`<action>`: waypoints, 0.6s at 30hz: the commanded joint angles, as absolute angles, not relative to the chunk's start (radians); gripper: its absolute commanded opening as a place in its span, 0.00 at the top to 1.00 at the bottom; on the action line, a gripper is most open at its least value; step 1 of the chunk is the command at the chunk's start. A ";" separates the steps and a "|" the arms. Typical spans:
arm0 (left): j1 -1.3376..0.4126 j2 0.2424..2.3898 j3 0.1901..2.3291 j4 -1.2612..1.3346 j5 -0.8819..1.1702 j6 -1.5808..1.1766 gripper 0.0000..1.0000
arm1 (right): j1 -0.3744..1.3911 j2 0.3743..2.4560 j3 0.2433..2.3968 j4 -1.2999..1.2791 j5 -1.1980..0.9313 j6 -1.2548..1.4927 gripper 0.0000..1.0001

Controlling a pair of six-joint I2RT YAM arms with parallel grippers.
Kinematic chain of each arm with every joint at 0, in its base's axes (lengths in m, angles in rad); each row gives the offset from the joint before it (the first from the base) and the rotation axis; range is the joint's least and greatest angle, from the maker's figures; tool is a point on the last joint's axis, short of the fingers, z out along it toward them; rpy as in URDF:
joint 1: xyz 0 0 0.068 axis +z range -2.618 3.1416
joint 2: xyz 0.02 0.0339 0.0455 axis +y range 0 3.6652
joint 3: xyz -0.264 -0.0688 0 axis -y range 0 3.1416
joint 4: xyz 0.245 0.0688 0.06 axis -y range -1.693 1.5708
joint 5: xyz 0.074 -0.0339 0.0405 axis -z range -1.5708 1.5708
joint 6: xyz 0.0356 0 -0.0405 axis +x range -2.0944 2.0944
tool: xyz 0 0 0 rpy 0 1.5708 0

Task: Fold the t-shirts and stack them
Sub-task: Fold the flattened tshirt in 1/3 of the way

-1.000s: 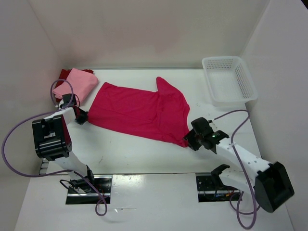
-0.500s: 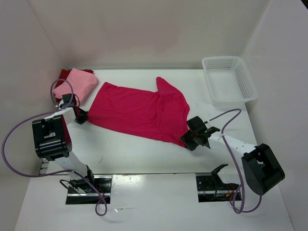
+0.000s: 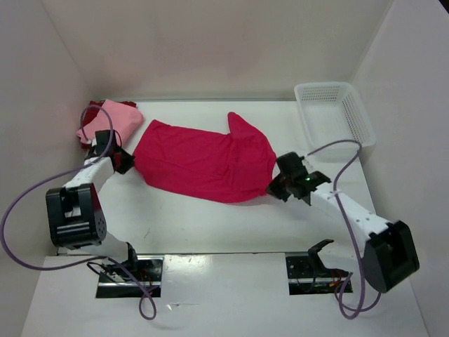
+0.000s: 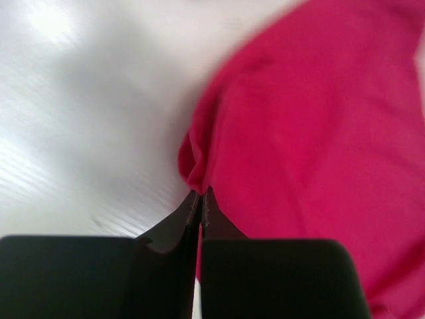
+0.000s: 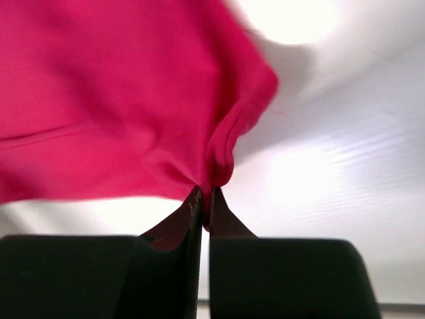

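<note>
A bright magenta-pink t-shirt [image 3: 203, 163] lies spread across the middle of the table. My left gripper [image 3: 125, 160] is shut on its left corner, and cloth [image 4: 285, 133] bunches at the fingertips in the left wrist view. My right gripper [image 3: 275, 189] is shut on the shirt's near right corner; a pinched fold [image 5: 222, 159] rises from the jaws. A light pink t-shirt [image 3: 112, 119] lies folded at the back left on top of a dark red t-shirt [image 3: 92, 109], of which only an edge shows.
A white mesh basket [image 3: 333, 116] stands at the back right corner. White walls close in the table at the left, back and right. Purple cables loop from both arms near the table's front.
My right gripper has closed on the shirt's near right corner and pulled it up and back. My left gripper moved toward the back with its corner, so the shirt's near edge has drawn in.
</note>
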State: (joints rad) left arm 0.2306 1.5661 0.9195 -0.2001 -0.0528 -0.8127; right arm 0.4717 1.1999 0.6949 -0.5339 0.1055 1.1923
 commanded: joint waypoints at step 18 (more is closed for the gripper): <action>0.179 1.202 1.690 -0.587 0.115 -0.687 1.00 | 0.383 1.290 2.220 -0.936 -0.021 0.772 1.00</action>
State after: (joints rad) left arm 0.1722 1.1831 1.5940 -0.5426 0.0715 -0.7033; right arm 0.3878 1.2392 2.0628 -0.8867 0.0250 0.8280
